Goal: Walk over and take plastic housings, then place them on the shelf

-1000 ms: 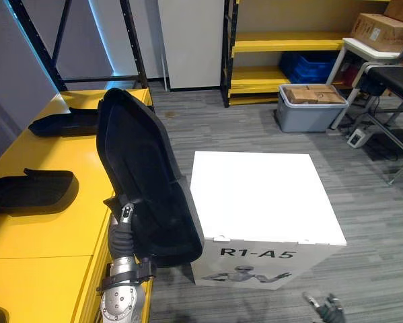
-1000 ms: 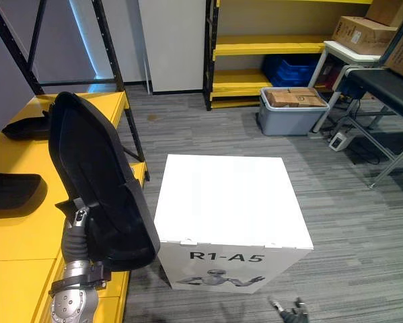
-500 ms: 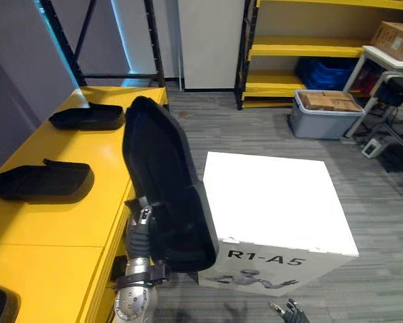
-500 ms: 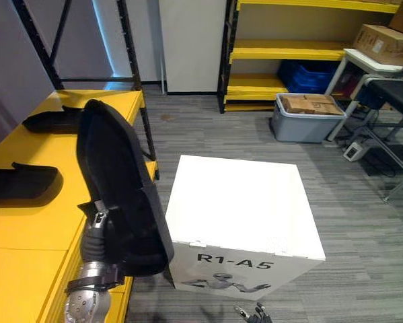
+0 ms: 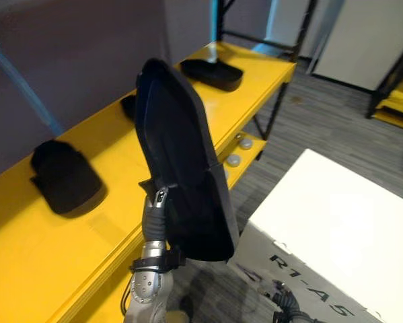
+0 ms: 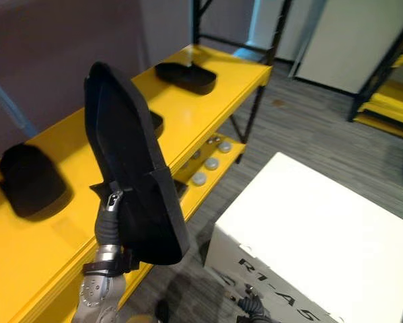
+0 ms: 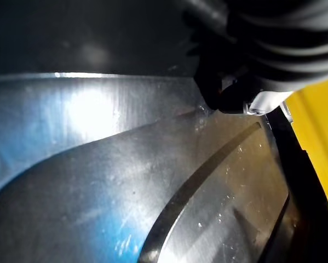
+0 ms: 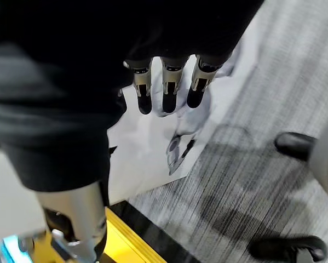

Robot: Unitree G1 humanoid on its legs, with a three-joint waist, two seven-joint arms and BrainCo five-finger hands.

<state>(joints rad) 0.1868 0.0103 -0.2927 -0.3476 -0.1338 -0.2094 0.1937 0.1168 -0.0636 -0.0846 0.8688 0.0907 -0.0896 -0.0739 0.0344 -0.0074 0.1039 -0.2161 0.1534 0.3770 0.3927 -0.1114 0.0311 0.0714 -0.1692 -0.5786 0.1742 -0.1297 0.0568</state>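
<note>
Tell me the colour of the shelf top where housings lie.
Bright yellow. The shelf top, beside the held plastic housing, shows best in the left eye view.

Even room light, glare on housing

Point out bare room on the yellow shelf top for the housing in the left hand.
Widest bare stretch: the shelf top nearer than the near housing. A smaller patch lies between the middle housing and the far housing. Tightest around the middle one.
</note>
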